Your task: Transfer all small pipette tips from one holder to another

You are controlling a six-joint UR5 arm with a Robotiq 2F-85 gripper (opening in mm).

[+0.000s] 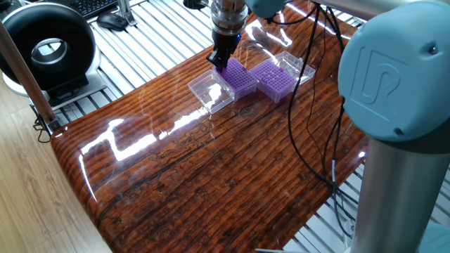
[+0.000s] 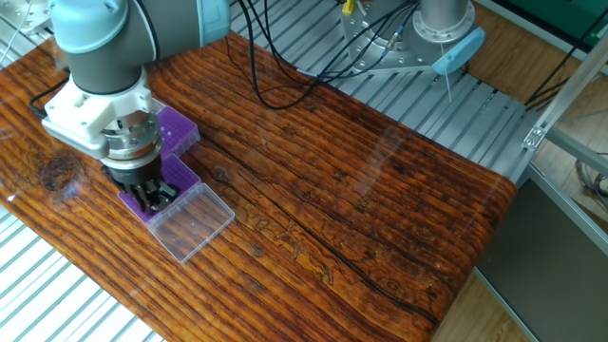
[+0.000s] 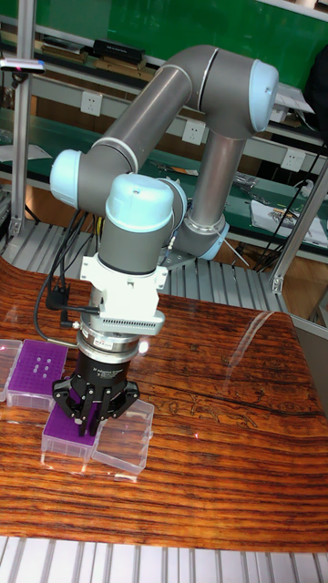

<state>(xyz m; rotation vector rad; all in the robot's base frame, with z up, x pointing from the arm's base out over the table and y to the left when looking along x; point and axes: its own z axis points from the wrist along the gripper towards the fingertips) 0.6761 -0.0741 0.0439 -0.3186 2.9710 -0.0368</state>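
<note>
Two purple grid racks lie side by side at the table's edge. My gripper (image 3: 88, 421) points straight down onto the nearer rack (image 3: 64, 439), its fingertips (image 2: 152, 198) touching or just above the grid. The fingers look drawn together. Any small pipette tip between them is too small to make out. The other rack (image 3: 36, 368) shows a few pale small pipette tips (image 3: 42, 364) near its middle. In one fixed view the gripper (image 1: 219, 60) stands over the left rack (image 1: 241, 80), with the second rack (image 1: 275, 79) to its right.
A clear plastic lid (image 2: 192, 220) lies flat against the rack under the gripper, and another clear lid (image 1: 298, 65) sits beside the second rack. Black cables (image 1: 309, 119) hang over the wooden table (image 1: 211, 176). A round black device (image 1: 48, 49) stands off the table.
</note>
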